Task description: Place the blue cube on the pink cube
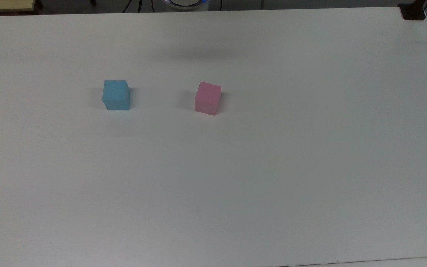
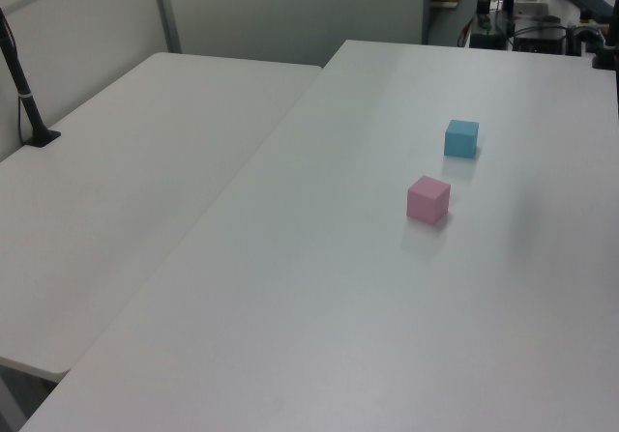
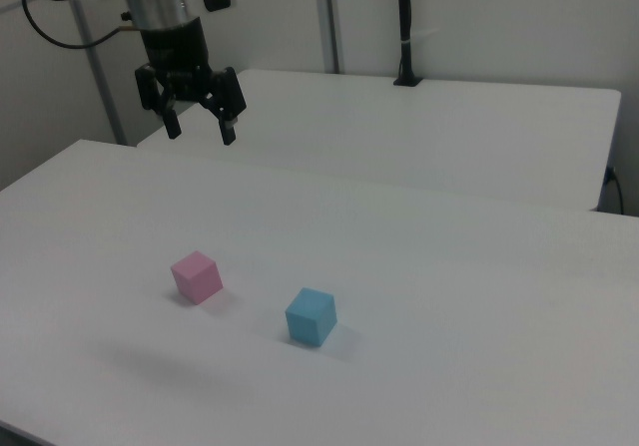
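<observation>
The blue cube (image 1: 116, 95) (image 2: 461, 138) (image 3: 311, 316) rests on the white table, a short gap away from the pink cube (image 1: 207, 98) (image 2: 427, 200) (image 3: 196, 276). In the top view the blue one lies to the left of the pink one. Both stand flat and apart. In the right view my gripper (image 3: 200, 131) hangs high above the table, straight up from the pink cube in the picture, open, with nothing between its black fingers (image 3: 228, 128).
A second white table (image 2: 116, 181) (image 3: 429, 132) adjoins this one. A black post (image 2: 24, 94) (image 3: 404, 27) is clamped on it. A dark clamp (image 1: 413, 11) sits at the top view's upper right corner. Cables and gear (image 2: 542, 26) lie beyond the table's far end.
</observation>
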{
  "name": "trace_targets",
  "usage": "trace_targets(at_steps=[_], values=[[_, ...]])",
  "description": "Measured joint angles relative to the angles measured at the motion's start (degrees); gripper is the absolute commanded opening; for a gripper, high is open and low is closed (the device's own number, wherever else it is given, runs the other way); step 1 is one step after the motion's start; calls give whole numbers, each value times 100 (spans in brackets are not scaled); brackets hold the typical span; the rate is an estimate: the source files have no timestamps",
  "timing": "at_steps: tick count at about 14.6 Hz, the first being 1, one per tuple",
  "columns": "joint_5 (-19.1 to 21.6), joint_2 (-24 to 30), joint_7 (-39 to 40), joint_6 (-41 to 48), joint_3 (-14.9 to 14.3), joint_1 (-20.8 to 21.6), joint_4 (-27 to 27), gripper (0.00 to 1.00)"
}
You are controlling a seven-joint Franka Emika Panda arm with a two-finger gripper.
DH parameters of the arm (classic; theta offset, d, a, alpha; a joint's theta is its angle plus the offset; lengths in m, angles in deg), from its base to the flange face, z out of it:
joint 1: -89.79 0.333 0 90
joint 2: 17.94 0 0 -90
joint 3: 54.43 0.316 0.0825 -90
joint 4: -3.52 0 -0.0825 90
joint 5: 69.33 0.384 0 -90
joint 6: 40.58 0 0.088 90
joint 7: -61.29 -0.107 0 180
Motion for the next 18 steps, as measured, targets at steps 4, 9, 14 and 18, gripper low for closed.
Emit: trace_targets(at_steps=[4, 9, 14, 18], values=[[0, -2, 0, 0, 0, 0, 29, 100], [0, -2, 0, 0, 0, -5, 64, 100], [0, -2, 53, 0, 0, -71, 118, 100], [-1, -4, 811, 17, -4, -357, 230, 100]])
